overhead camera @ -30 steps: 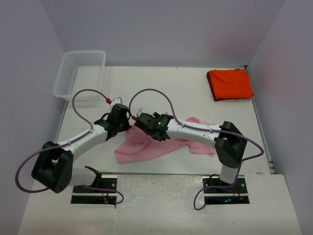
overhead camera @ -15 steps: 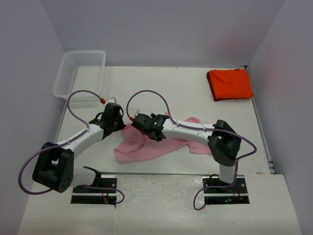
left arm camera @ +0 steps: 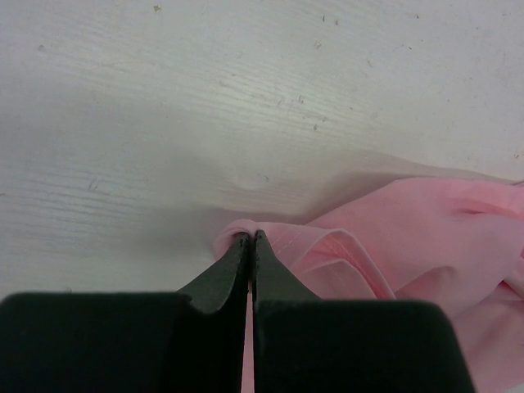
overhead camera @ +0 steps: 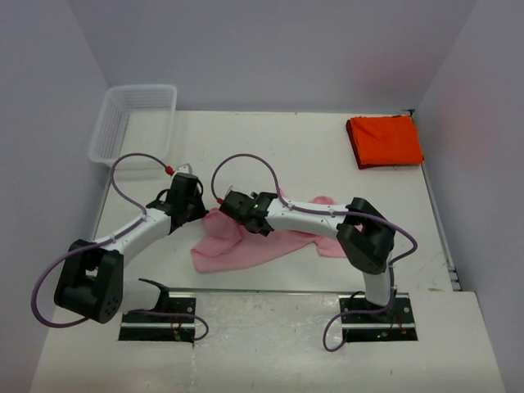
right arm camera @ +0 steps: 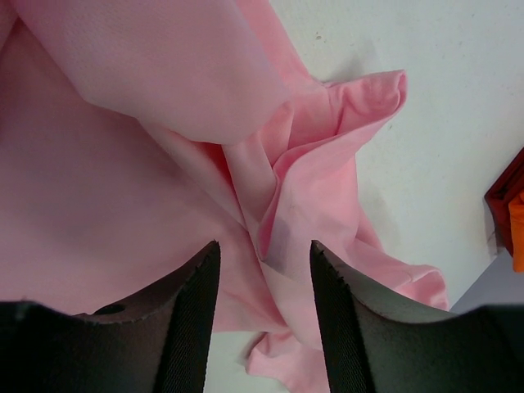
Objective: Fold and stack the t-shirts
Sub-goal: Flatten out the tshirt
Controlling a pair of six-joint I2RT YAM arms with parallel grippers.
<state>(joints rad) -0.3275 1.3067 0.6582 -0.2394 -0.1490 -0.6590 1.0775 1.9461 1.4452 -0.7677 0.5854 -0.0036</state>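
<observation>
**Pink t-shirt pinched at one edge, not yet laid flat**

It lies crumpled at the near middle of the worktop, between the two arms. The orange-red t-shirt sits folded at the far right corner, well apart, so the step in hand looks like spreading the pink one before folding it.

The left hand is closed on a small fold at the shirt's left edge, low against the worktop. The right hand hovers over a raised ridge of the cloth with its jaws apart and nothing gripped.

The next move probably calls for the right hand to close on that ridge or a nearby hem. Both hands could then draw the cloth taut.

The bunched, overlapping layers are the main hindrance, since a pinch may catch more than one. A white mesh basket stands at the far left corner, out of the way.
</observation>
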